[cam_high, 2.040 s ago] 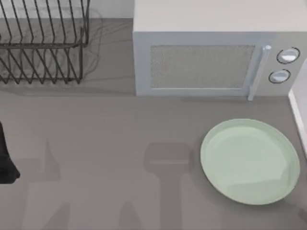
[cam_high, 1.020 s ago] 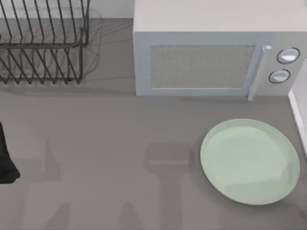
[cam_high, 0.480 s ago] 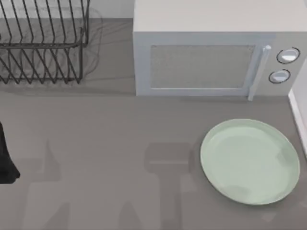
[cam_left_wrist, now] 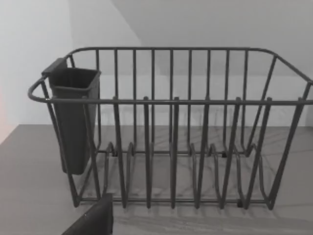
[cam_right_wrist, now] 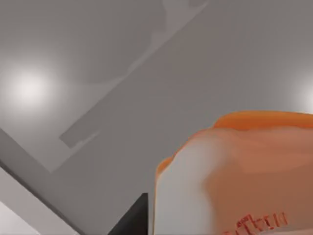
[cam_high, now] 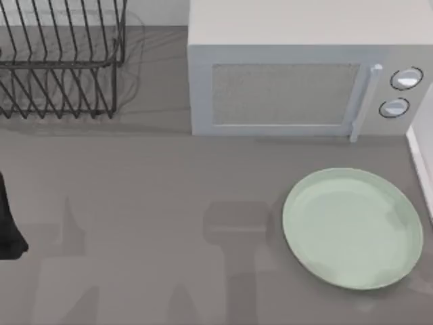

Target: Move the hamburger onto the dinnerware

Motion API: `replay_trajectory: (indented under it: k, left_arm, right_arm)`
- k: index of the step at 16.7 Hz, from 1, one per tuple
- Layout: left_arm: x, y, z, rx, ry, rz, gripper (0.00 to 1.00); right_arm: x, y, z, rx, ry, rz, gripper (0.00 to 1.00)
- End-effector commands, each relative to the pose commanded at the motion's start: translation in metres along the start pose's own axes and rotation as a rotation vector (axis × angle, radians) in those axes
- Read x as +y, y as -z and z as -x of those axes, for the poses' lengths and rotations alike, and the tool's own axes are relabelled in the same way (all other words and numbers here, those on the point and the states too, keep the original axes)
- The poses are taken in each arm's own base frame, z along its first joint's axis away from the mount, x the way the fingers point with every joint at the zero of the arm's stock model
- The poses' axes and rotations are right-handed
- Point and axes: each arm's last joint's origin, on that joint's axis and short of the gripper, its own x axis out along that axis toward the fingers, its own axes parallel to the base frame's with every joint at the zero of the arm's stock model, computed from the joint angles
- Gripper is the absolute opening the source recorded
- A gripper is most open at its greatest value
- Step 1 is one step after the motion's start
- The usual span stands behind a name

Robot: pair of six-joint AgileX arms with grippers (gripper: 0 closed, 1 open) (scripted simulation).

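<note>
Looking down on a grey table (cam_high: 135,203): a large pale mint-green plate, the dinnerware (cam_high: 352,227), lies bare near the table's right edge, just in front of a white microwave (cam_high: 298,81) at the back; a dark wire dish rack (cam_high: 61,61) fills the back left corner.

The hamburger (cam_right_wrist: 244,176) appears close up in the right wrist view, an orange-tan lump with a white patch and reddish marks, pressed near the camera with grey floor or table surface behind it; it looks to be carried by the right arm, though whether the right gripper is clamped on it cannot be told, as no fingers are clearly seen; where it hangs relative to the plate cannot be judged.

The risk, as a judgement: releasing the hamburger before it is over the plate would drop it on the table or off the right edge; a loose hold could let it slip on the way.

The left arm (cam_high: 10,223) sits parked at the table's left edge, a dark shape; its wrist camera faces the dish rack and its dark cutlery cup (cam_left_wrist: 73,117); the state of the left gripper cannot be told.
</note>
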Motion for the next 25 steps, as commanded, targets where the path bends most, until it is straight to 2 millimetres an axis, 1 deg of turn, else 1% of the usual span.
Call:
replay_trajectory:
  k: [1, 3, 4, 6, 9, 11, 12, 13, 17, 19, 23, 25]
  left_arm:
    - [0.0, 0.0, 0.0, 0.0, 0.0, 0.0, 1.0]
    - [0.0, 0.0, 0.0, 0.0, 0.0, 0.0, 1.0]
    - [0.0, 0.0, 0.0, 0.0, 0.0, 0.0, 1.0]
    - [0.0, 0.0, 0.0, 0.0, 0.0, 0.0, 1.0]
    - [0.0, 0.0, 0.0, 0.0, 0.0, 0.0, 1.0]
    - [0.0, 0.0, 0.0, 0.0, 0.0, 0.0, 1.0]
    - [0.0, 0.0, 0.0, 0.0, 0.0, 0.0, 1.0]
    - [0.0, 0.0, 0.0, 0.0, 0.0, 0.0, 1.0]
    - [0.0, 0.0, 0.0, 0.0, 0.0, 0.0, 1.0]
    - [0.0, 0.0, 0.0, 0.0, 0.0, 0.0, 1.0]
    - [0.0, 0.0, 0.0, 0.0, 0.0, 0.0, 1.0]
    - [0.0, 0.0, 0.0, 0.0, 0.0, 0.0, 1.0]
  right_arm:
    - [-0.002, -0.008, 0.001, -0.002, 0.001, 0.039, 0.0]
    - [-0.006, -0.032, 0.005, -0.005, 0.003, 0.154, 0.0]
    - [-0.008, -0.049, 0.005, -0.003, 0.0, 0.226, 0.0]
    - [-0.009, -0.088, -0.003, 0.01, -0.017, 0.381, 0.0]
    - [0.002, -0.144, -0.015, 0.01, -0.022, 0.601, 0.0]
    - [0.011, -0.168, -0.019, -0.003, -0.011, 0.698, 0.0]
    - [0.014, -0.174, -0.02, -0.006, -0.007, 0.723, 0.0]
    - [0.015, -0.175, -0.02, -0.007, -0.006, 0.73, 0.0]
    - [0.014, -0.174, -0.021, -0.006, -0.008, 0.722, 0.0]
    - [0.014, -0.174, -0.031, -0.007, -0.006, 0.722, 0.0]
    - [0.015, -0.175, -0.061, -0.01, -0.004, 0.729, 0.0]
    - [0.015, -0.175, -0.065, -0.007, -0.006, 0.73, 0.0]
